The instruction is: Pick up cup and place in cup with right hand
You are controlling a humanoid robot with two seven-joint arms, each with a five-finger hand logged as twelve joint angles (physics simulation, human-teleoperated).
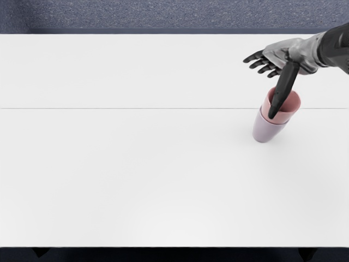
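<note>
My right hand [265,86] comes in from the upper right with its fingers spread and its thumb extended downward. Nothing is held in it. Below it a pink cup [292,105] sits nested inside a lilac cup [266,131], with its upper part and rim showing above the lilac one. The thumb passes in front of the pink cup's opening and hides part of it; whether it touches the cup, I cannot tell. The left hand is out of the picture.
The white table [136,164] fills most of the view, with a thin seam running across it. Its far edge lies near the top, before a blue-grey speckled floor, and its near edge is at the bottom.
</note>
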